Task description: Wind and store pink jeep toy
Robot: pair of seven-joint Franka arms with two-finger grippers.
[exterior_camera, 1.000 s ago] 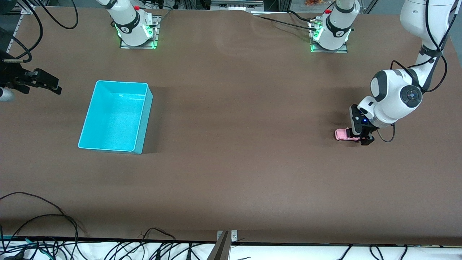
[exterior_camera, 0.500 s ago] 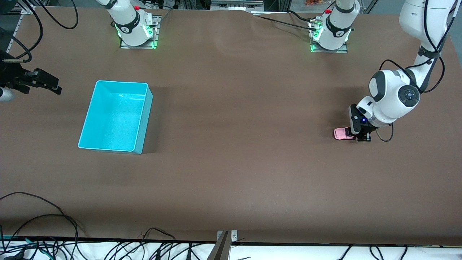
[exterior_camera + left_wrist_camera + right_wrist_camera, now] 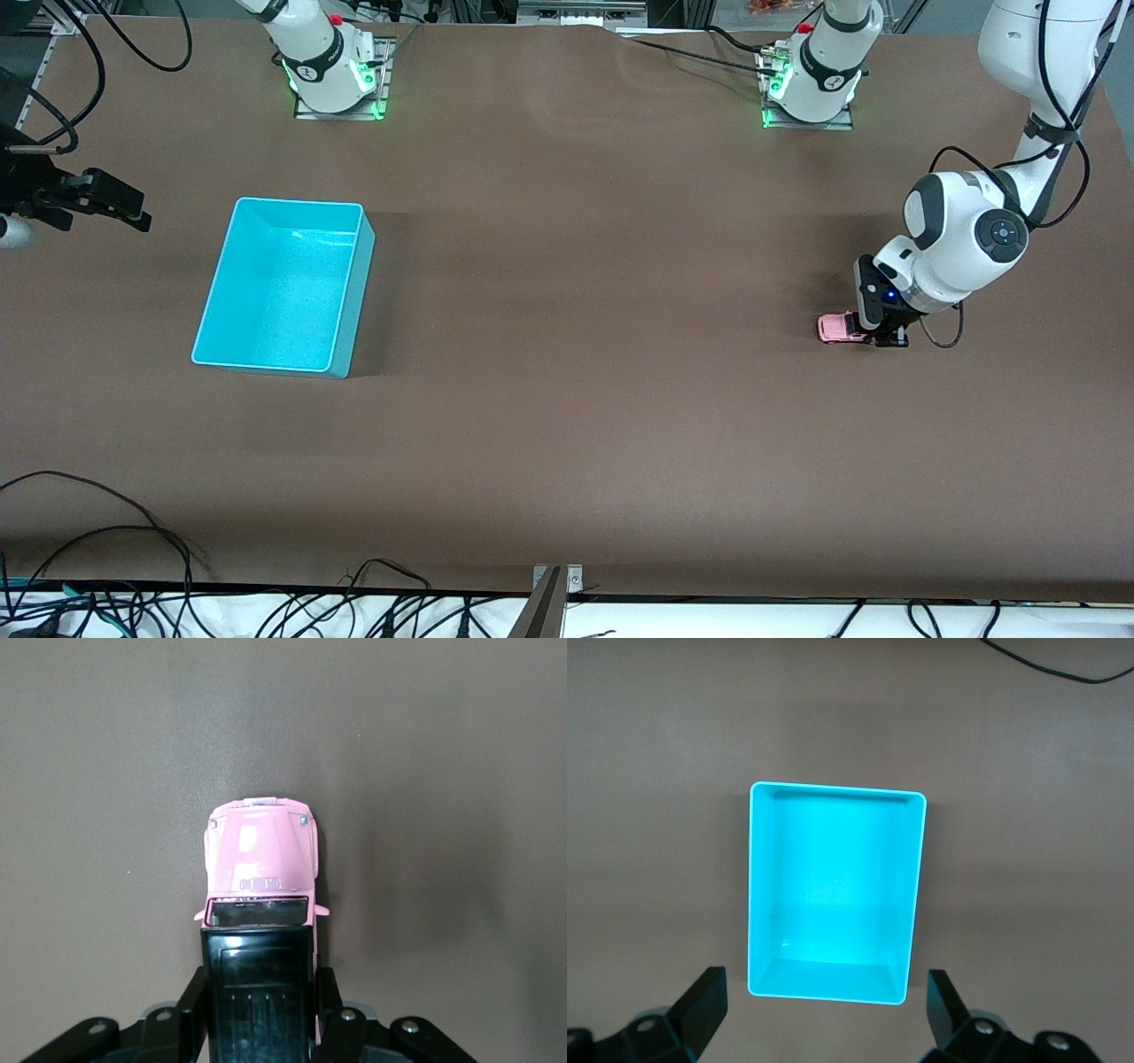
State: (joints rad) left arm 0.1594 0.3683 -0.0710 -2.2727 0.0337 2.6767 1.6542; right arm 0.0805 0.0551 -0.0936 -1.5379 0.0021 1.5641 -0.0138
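The pink jeep toy (image 3: 834, 328) stands on the brown table toward the left arm's end. My left gripper (image 3: 886, 335) is down at the table and shut on its rear. In the left wrist view the pink hood (image 3: 261, 859) points away from the gripper (image 3: 261, 992), and both black fingers (image 3: 193, 992) press the sides of the black roof. My right gripper (image 3: 120, 206) waits open with nothing between its fingers, over the table edge at the right arm's end. The right wrist view shows this gripper (image 3: 824, 988) with its fingers wide apart.
A cyan bin (image 3: 354, 301) with nothing in it sits toward the right arm's end; its rim (image 3: 837, 788) shows whole in the right wrist view. Both arm bases (image 3: 332, 71) stand along the edge farthest from the front camera. Cables (image 3: 133, 540) lie along the nearest edge.
The left gripper's fingers have shut on the jeep's rear. The hand has come down slightly. The right arm has not moved.
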